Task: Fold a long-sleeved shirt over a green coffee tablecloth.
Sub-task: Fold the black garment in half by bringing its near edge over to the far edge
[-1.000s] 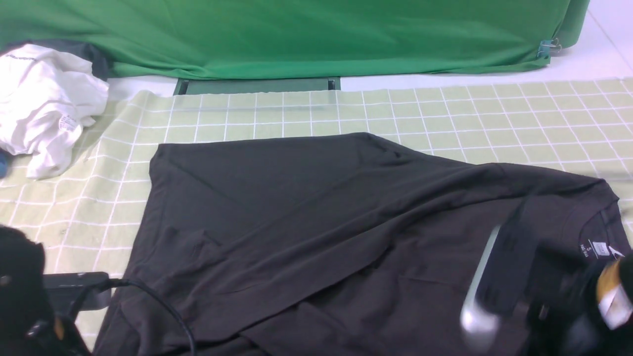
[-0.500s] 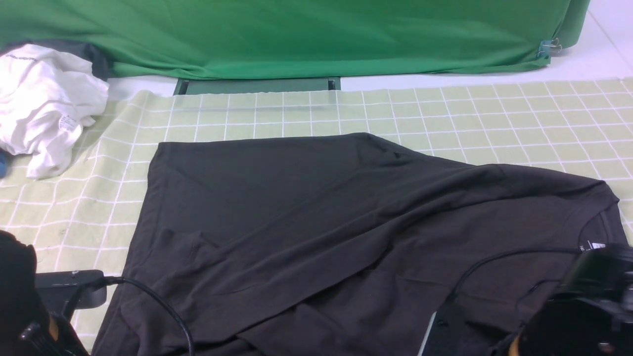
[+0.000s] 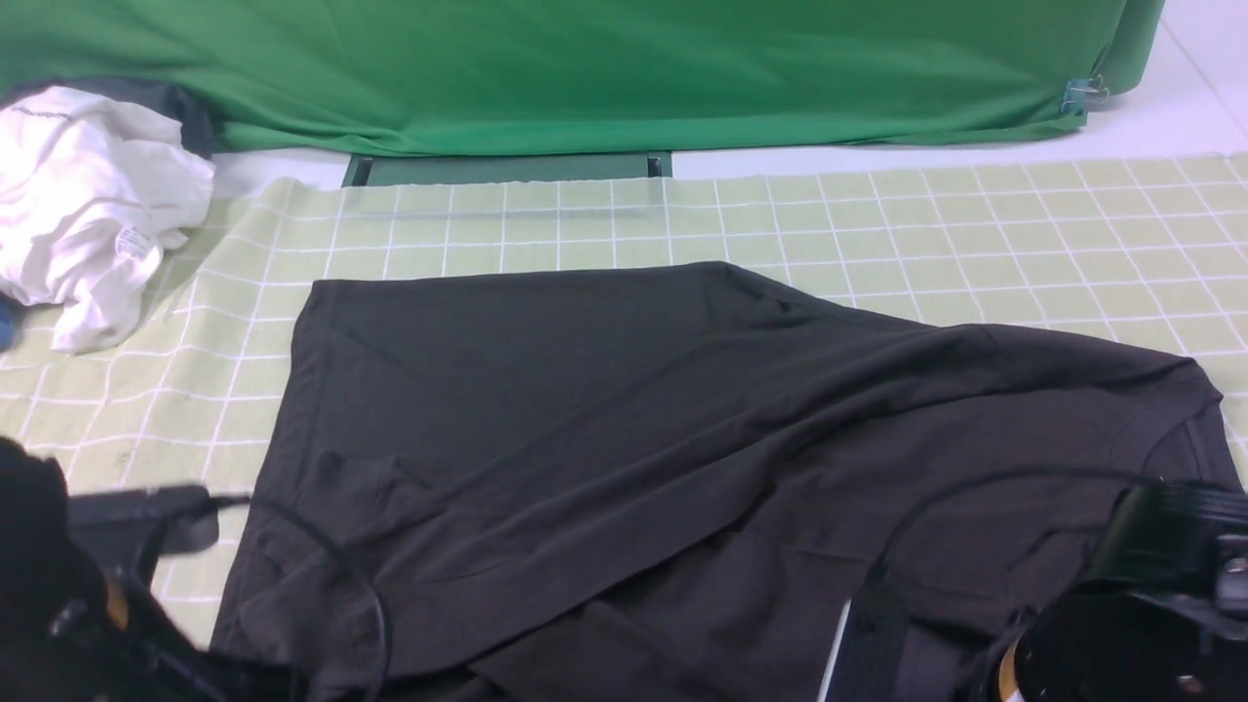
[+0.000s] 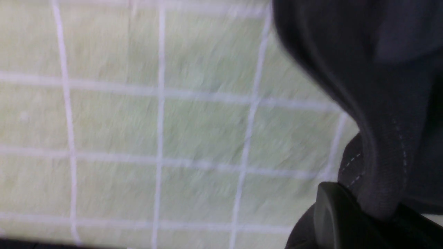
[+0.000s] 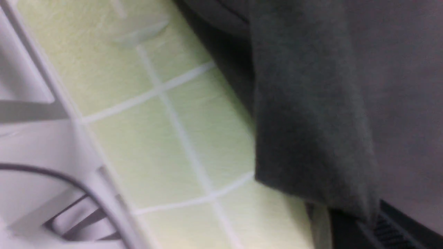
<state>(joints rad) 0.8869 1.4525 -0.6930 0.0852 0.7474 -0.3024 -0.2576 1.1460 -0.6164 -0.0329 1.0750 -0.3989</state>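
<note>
Soft, creased charcoal long-sleeved shirt point(image 3: 624, 439) lies on the gridded pale green coffee tablecloth point(image 3: 877, 224), left tool point(image 4: 373, 214) and right tool point(image 5: 363, 218) each pinching its near edge, bare cloth beyond.

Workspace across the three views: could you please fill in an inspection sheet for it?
Surface: green coffee tablecloth, a pale grid cloth, lying flat with slight rumples at the left.
Job's things: long-sleeved shirt spread on the cloth, creased, with diagonal folds.
Clutter: white garment, crumpled, at the far left.
Grippers: left gripper and right gripper each appear pinched on a shirt edge held off the cloth.
Cables: left cable and right cable loop over the shirt.
Surroundings: deep-green backdrop behind, with a clip on it.
</note>
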